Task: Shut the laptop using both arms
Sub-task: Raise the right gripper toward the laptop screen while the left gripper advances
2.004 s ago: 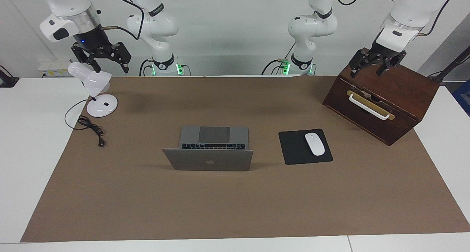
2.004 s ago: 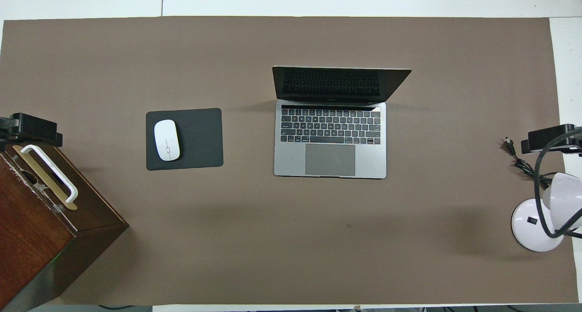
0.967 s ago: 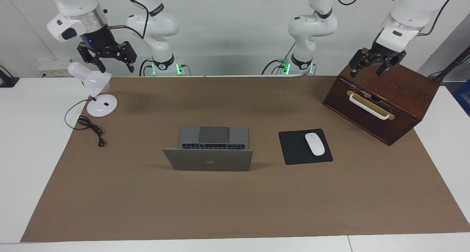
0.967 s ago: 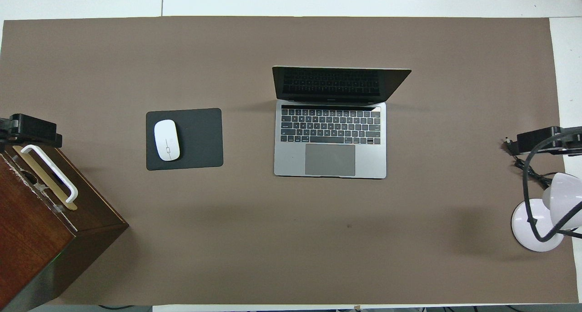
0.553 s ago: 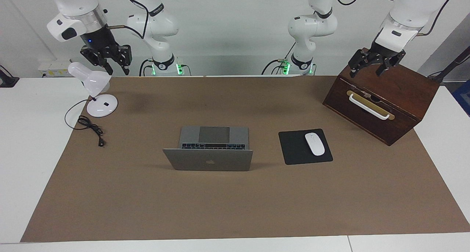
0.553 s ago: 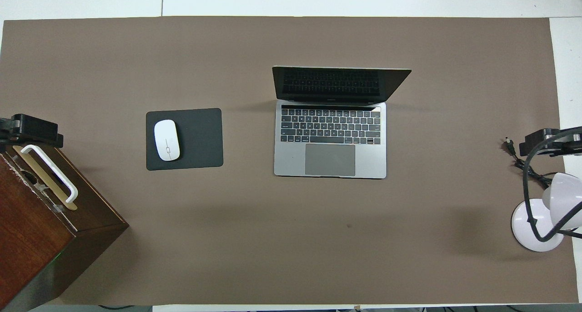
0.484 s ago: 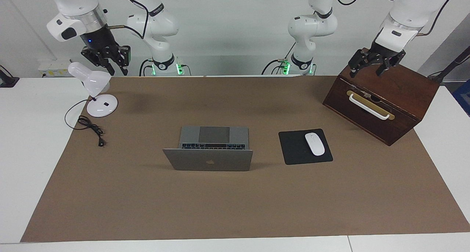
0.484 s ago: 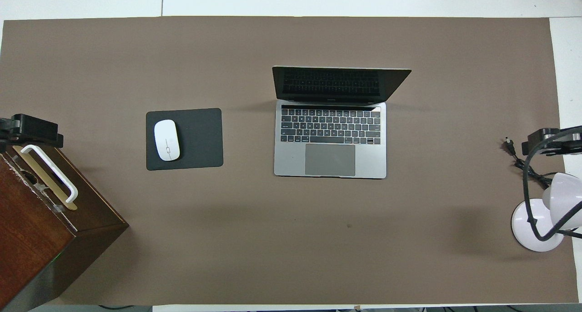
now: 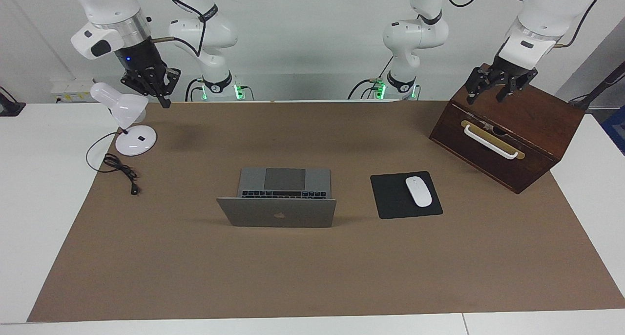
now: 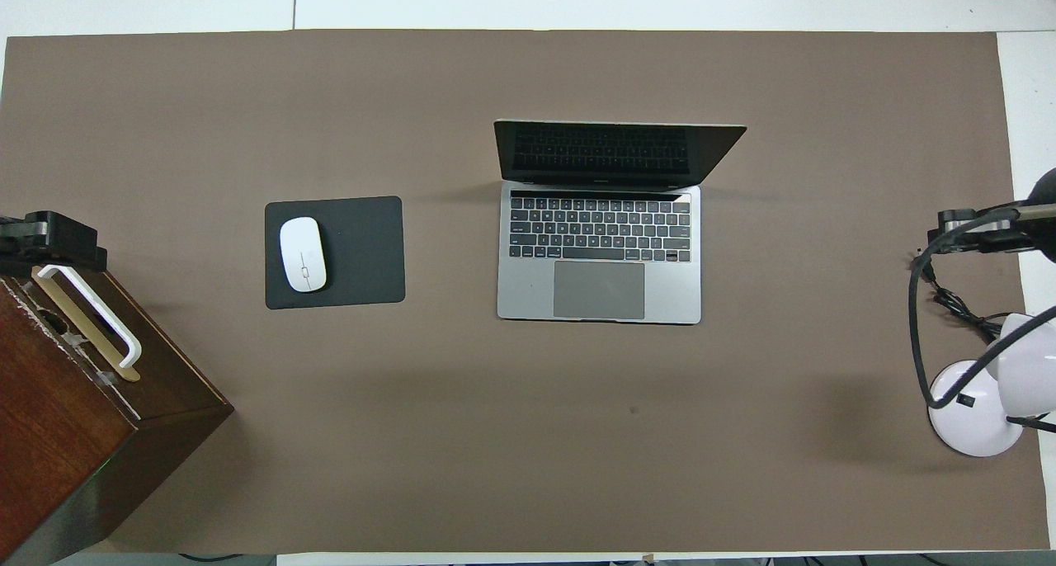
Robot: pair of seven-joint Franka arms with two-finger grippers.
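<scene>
Centrally on the worktop (image 9: 312,276), the open laptop (image 9: 277,218) lies well apart from both pincers: right pincer (image 9: 163,99) closed empty, left pincer (image 9: 482,96) partly spread, empty. Only the overhead view shows its screen.

Open laptop (image 10: 599,257) mid-mat, white mouse (image 10: 303,253) on black mouse pad (image 10: 363,252) beside it.

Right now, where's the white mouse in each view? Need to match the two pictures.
Facing view: the white mouse lies on the black mouse pad, beside the laptop, toward the left arm's end of the table.
Overhead view: the white mouse lies on the mouse pad, beside the laptop, toward the wooden box.
Shared landmark: the black mouse pad under it.
</scene>
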